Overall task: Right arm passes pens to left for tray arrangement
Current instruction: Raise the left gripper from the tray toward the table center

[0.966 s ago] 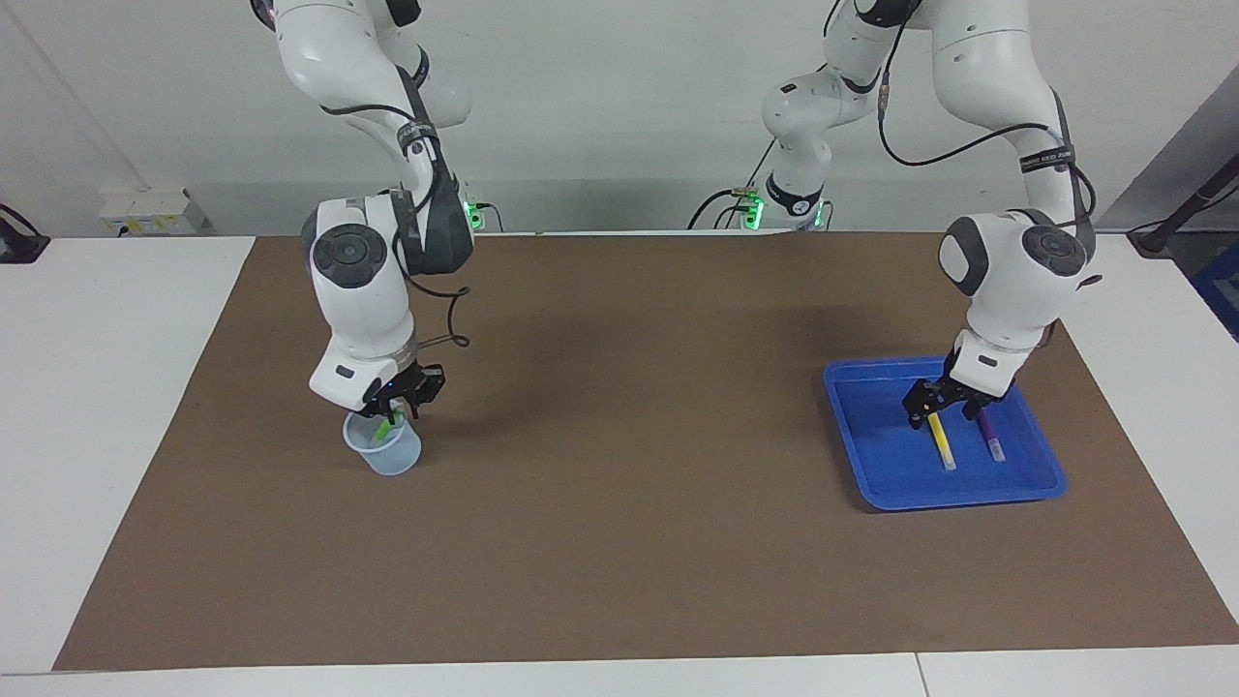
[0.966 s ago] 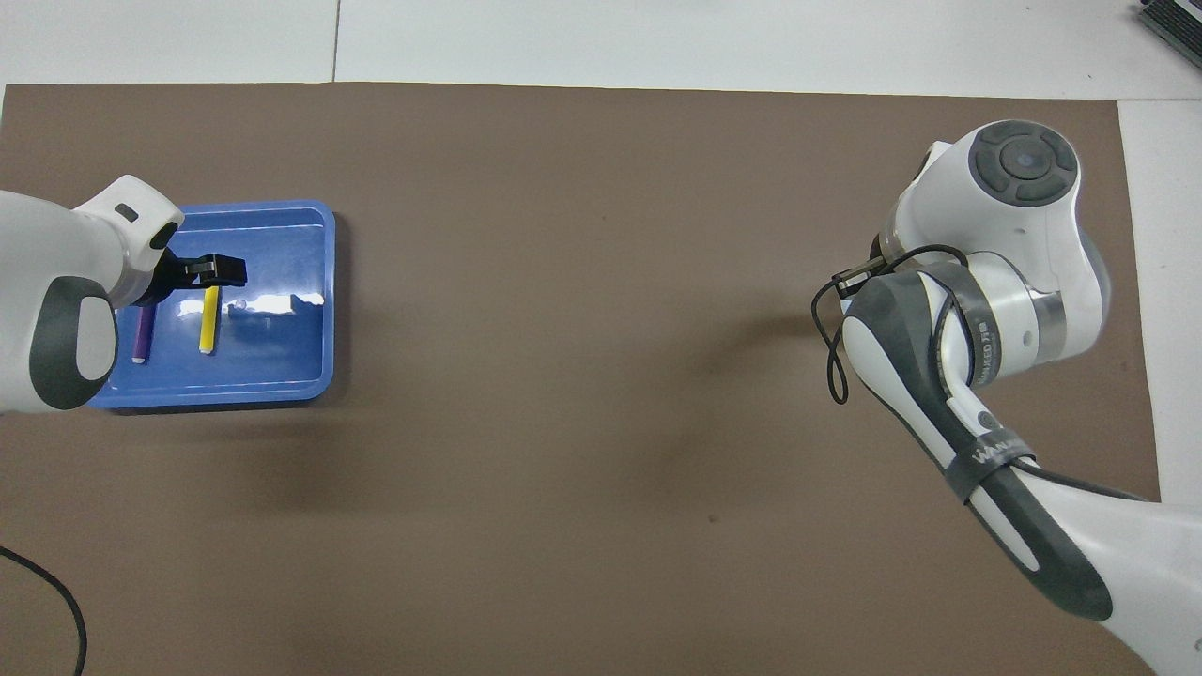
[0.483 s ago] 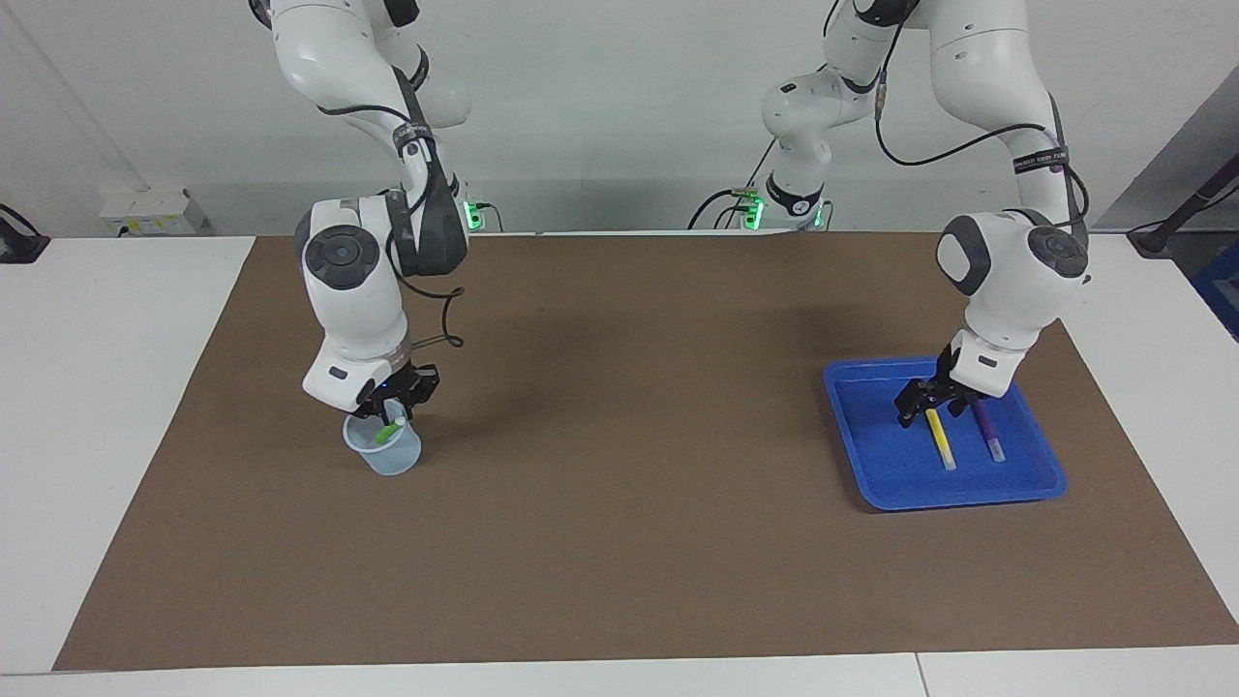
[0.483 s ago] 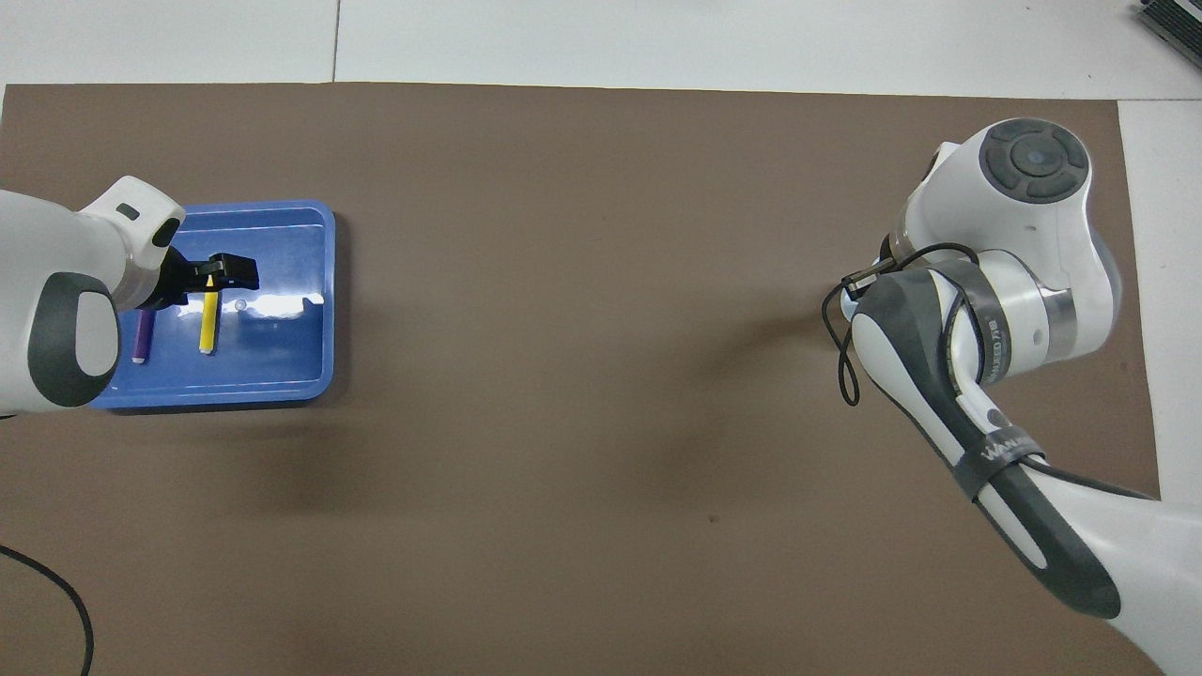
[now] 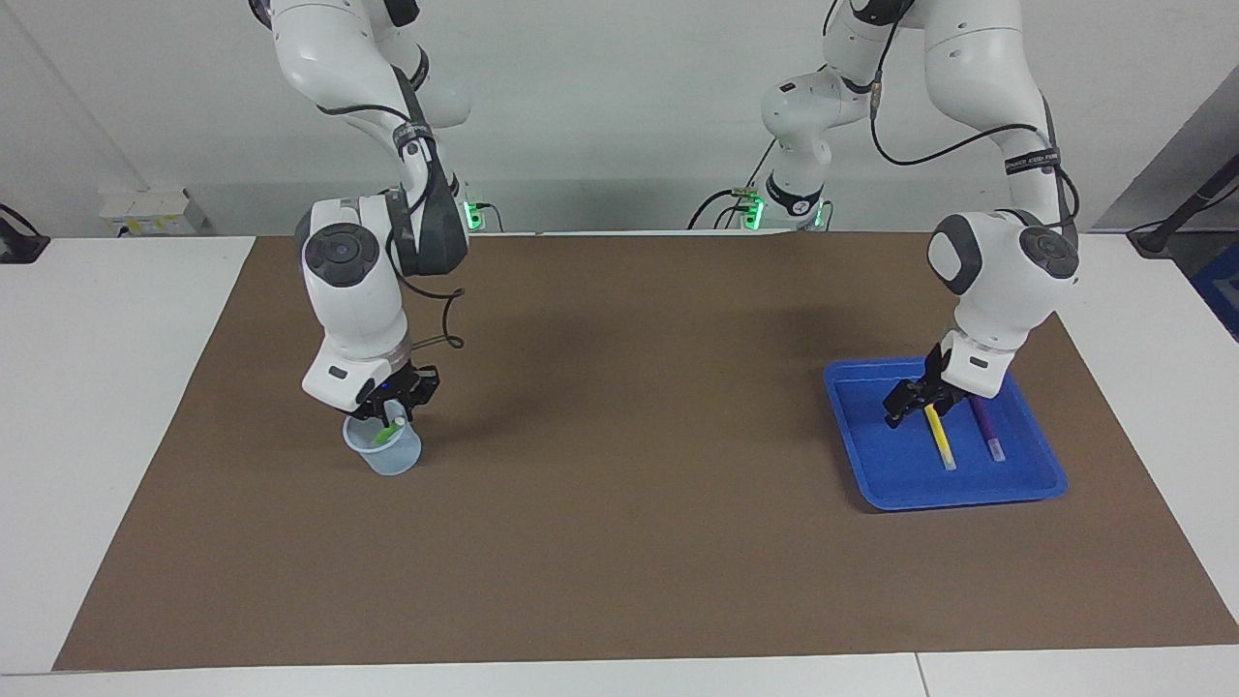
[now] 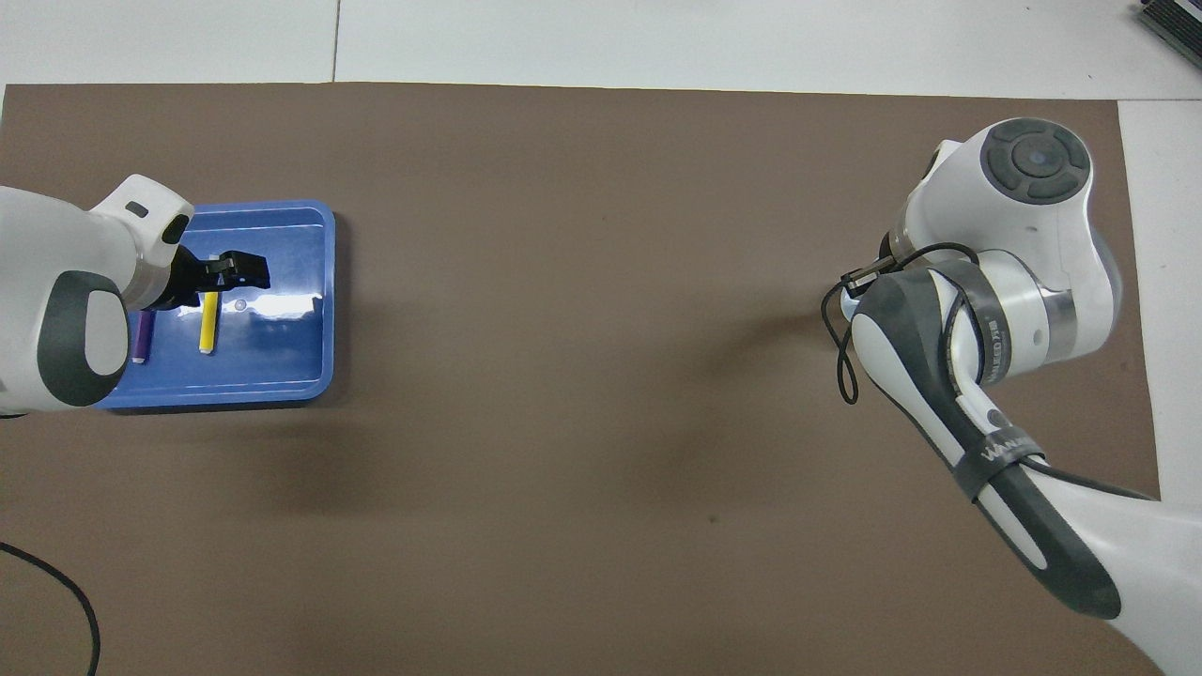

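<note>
Pens: three slim marker pens w/ whitish tips. The yellow pen [image 5: 937, 436] and purple pen [image 5: 988, 430] lie flat, side by side and apart, in the shallow bright blue plastic tray [image 5: 968, 494] at the left arm's end of the brown-covered counter [image 5: 629, 542]. The green pen [image 5: 389, 427] stands tilted in the small translucent plastic cup [image 5: 392, 457] at the right arm's end, well apart from the tray.

Right arm's claw [image 5: 389, 405], w/ blue light, sits at the cup's mouth, still part open around the green pen's upper part. Left arm's claw [image 5: 915, 402] hangs over the tray just above the yellow pen's upper end, fingers spread, gripping nothing.

Step in hand, I'd say: pull the last pen out of the cup and carry it for the handover. To do it well:
- lift straight up along the pen's axis so the light cup doesn't tip or ride up w/ it;
- grip will be near the top, so the pen may swing; go slow;
- present it mid-counter w/ a free end for the left claw;
- left claw should rise clear w/o nudging the yellow pen;
- place the green pen parallel in the tray's bare part.
</note>
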Controlling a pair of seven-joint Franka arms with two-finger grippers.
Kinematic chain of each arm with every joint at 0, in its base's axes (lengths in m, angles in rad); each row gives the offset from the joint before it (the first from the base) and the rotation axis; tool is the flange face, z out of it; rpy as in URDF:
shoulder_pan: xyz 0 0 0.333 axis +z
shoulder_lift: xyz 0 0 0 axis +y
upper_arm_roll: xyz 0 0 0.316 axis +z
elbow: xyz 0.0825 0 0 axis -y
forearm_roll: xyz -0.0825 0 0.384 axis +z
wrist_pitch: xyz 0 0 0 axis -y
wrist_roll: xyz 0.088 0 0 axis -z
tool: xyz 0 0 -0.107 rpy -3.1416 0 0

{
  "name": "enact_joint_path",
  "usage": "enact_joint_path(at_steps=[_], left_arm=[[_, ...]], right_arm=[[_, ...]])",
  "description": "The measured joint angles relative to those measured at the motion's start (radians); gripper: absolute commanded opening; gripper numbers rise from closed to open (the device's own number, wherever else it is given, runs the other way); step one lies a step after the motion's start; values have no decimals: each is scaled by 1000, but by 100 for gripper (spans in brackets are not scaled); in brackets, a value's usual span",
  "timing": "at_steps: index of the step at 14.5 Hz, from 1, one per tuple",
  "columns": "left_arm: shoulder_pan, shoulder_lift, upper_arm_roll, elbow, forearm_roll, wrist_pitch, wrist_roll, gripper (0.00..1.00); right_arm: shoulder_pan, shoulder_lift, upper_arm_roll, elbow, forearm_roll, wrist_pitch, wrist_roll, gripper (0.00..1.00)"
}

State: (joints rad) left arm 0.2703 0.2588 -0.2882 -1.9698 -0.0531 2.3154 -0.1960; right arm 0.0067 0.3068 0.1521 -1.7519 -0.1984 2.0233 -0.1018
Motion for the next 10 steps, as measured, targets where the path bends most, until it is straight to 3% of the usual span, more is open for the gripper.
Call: enact_joint_path(at_steps=[10], left_arm=[[-86, -17, -2, 0, -178, -54, -208, 99]], right_arm=[[0, 0, 0, -3, 0, 28, 0, 33]])
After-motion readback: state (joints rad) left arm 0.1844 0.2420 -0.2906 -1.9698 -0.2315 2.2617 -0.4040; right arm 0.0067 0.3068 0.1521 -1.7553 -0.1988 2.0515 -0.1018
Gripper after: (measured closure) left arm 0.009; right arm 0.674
